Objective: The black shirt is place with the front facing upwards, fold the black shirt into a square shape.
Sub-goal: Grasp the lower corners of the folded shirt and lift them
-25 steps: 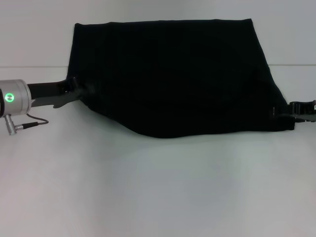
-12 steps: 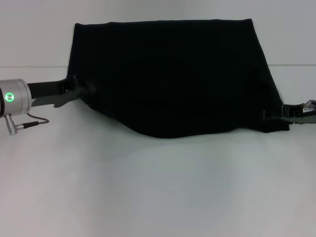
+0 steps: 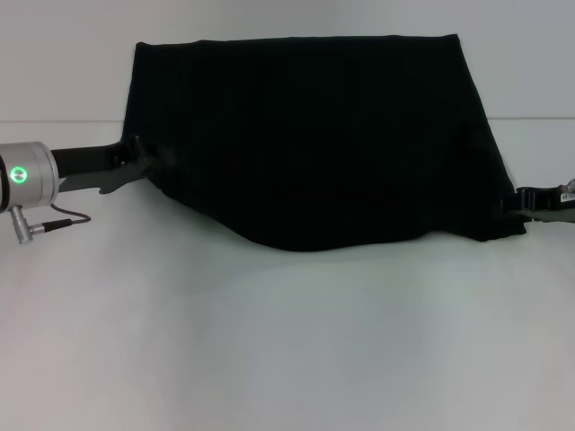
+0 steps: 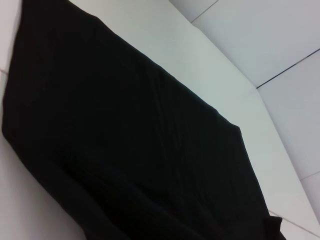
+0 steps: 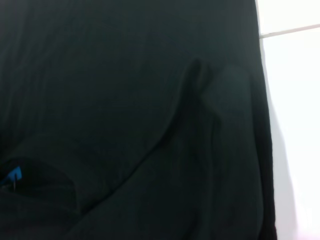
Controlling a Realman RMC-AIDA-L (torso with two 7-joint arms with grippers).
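Observation:
The black shirt (image 3: 305,135) lies spread across the far half of the white table (image 3: 287,350), with its near edge sagging in a curve. No lettering shows on it. My left gripper (image 3: 142,163) is at the shirt's left edge, touching the cloth. My right gripper (image 3: 521,202) sits low at the shirt's near right corner. The left wrist view holds only the shirt (image 4: 125,140) on the table. In the right wrist view the shirt (image 5: 125,100) fills the picture with a raised crease, and a small blue neck label (image 5: 14,176) peeks out.
White table surface stretches in front of the shirt toward me. A seam line (image 3: 54,121) crosses the background behind the shirt. A thin cable (image 3: 63,223) hangs off my left wrist.
My right gripper pushed in toward the shirt's right corner, then drew back outward; the corner now sits slightly further in. The left arm has not moved.

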